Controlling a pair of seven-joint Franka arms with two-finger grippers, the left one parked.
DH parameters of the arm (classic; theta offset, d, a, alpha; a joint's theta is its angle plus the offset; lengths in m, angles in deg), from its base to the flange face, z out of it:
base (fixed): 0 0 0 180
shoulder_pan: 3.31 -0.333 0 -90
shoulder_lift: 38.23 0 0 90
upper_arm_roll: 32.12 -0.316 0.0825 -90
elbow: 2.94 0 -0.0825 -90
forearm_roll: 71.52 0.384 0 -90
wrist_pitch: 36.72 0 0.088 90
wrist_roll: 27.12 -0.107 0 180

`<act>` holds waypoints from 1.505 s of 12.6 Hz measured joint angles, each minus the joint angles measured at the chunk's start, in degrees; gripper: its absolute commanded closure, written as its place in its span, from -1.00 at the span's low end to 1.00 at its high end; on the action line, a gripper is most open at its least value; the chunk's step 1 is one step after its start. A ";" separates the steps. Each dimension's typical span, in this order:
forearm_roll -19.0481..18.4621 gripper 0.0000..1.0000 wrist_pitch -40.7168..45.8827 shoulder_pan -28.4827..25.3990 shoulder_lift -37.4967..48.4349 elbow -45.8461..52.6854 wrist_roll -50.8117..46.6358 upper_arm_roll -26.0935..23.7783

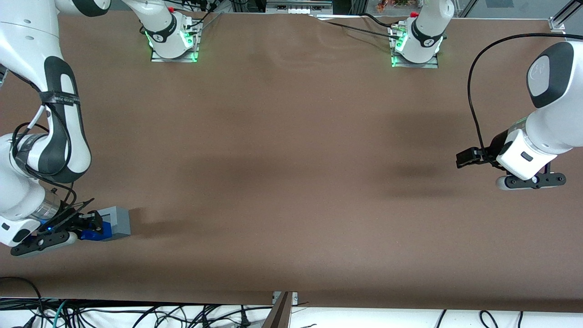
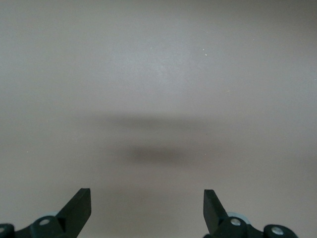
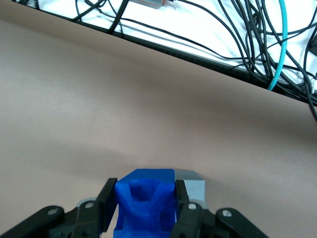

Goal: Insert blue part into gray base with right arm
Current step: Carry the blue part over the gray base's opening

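Brown matting covers the whole worktop (image 1: 291,182), and the action sits at about eight o'clock in the front view, at the working arm's end and near the edge closest to that camera. Cables (image 3: 237,34) trail off the worktop's edge in the right wrist view.

The step in hand appears to be a lift of the blue part. The right arm (image 1: 54,132) has its hand (image 1: 89,223) well above the matting, with the two fingers (image 3: 110,208) clamped on the blue part (image 1: 94,232). The wrist view shows the blue block pinched on both flanks, its notched top facing the camera. The gray base (image 1: 117,222) is directly against the blue part, on the side toward the parked arm's end (whether the blue piece has entered the recess at all cannot be told, since the fingers and the block itself hide that face).

Judging from this, the next move calls for a lift further up, keeping the part steady; the fingers should let go only once the piece is seated.

The arm's forearm drops steeply from the twelve o'clock direction, its wrist bent so that the hand points nearly straight down at the worktop.
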 measured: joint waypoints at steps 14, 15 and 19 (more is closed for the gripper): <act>0.98 0.27 -0.76 2.50 -0.73 -1.75 0.01 -0.01; 1.01 0.27 -0.77 2.52 -0.69 -1.83 0.01 -0.01; 1.12 0.27 -0.77 2.57 -0.18 -2.69 0.00 -0.04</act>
